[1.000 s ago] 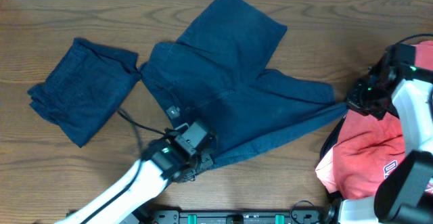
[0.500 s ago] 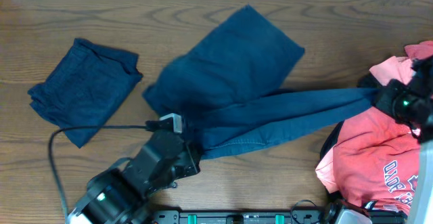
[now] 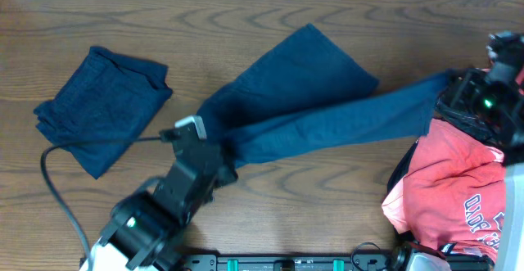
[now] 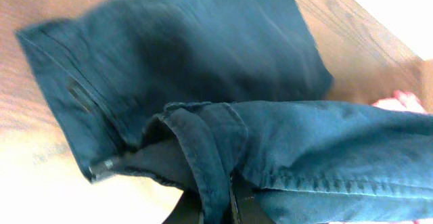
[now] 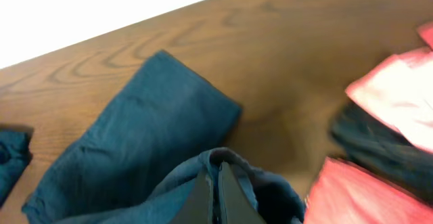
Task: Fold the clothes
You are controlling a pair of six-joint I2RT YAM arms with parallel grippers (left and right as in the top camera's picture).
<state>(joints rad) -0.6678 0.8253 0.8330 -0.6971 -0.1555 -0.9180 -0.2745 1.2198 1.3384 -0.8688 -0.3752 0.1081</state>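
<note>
Dark blue shorts hang stretched between my two grippers above the table. My left gripper is shut on the waistband end; in the left wrist view the waistband runs between the fingers. My right gripper is shut on a leg hem, seen bunched over the fingers in the right wrist view. The other leg lies spread toward the back of the table.
A folded dark blue garment lies at the left. A pile with a red shirt over dark cloth sits at the right edge, under my right arm. A black cable loops near the left arm.
Both grippers have lifted and pulled the shorts taut. The right gripper moved right and toward the back with the leg; the left gripper drew back to the left and the waist came off the table.
</note>
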